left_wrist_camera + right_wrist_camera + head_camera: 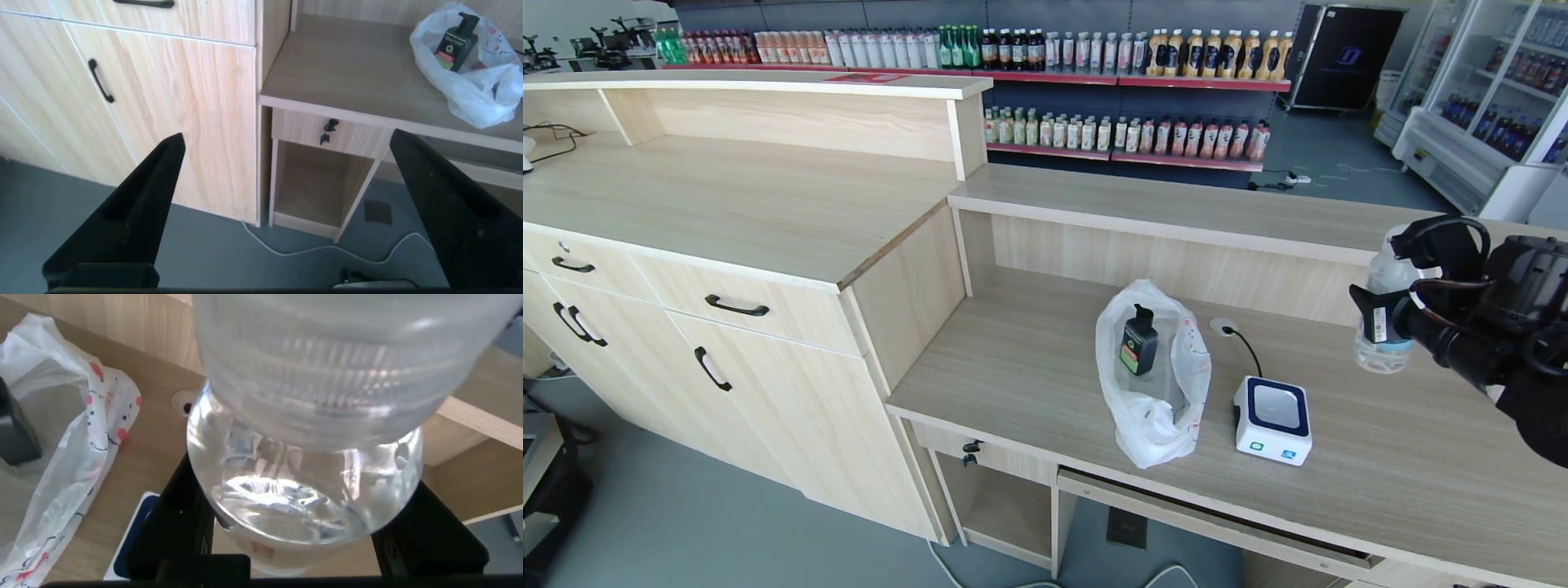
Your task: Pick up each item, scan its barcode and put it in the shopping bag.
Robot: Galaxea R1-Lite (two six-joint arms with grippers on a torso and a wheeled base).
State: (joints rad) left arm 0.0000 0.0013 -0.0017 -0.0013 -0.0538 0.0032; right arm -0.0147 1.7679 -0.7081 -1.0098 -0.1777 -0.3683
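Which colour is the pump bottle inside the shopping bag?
The pump bottle is black with a green-red label; clearest in head view.

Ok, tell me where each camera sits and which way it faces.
Head view: from the head, down onto the wooden counter; the right gripper holds a clear plastic water bottle.
Left wrist view: in front of the counter, facing its cupboards, past the open left gripper.
Right wrist view: over the counter, looking past that bottle.
All three share the white plastic shopping bag.
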